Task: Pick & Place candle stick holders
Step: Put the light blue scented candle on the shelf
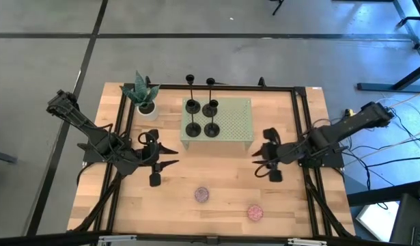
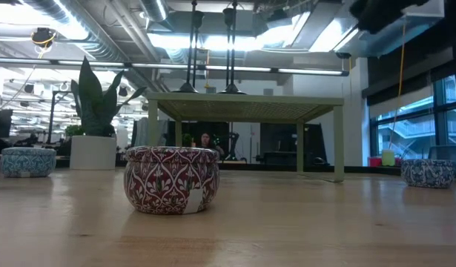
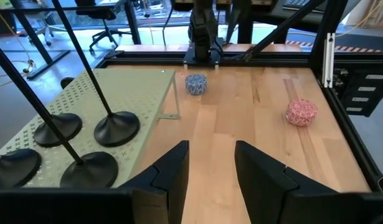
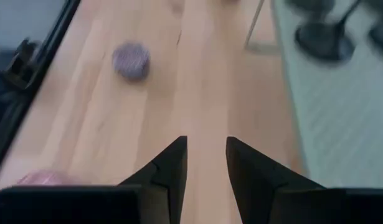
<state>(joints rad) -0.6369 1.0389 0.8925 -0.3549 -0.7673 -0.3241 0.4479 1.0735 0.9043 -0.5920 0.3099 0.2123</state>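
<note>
Both grippers, left (image 1: 170,156) and right (image 1: 259,154), hover over bare table with fingers parted and empty, flanking the perforated green stand (image 1: 238,117) where four black candle stick holders (image 1: 201,117) stand, apparently untouched; next, reaching for one.

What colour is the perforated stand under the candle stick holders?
Pale green stand, clearest in the high view.

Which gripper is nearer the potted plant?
Left. The left gripper is just below the potted plant on the table's left side; the right gripper sits across the table, beyond the green stand.
</note>
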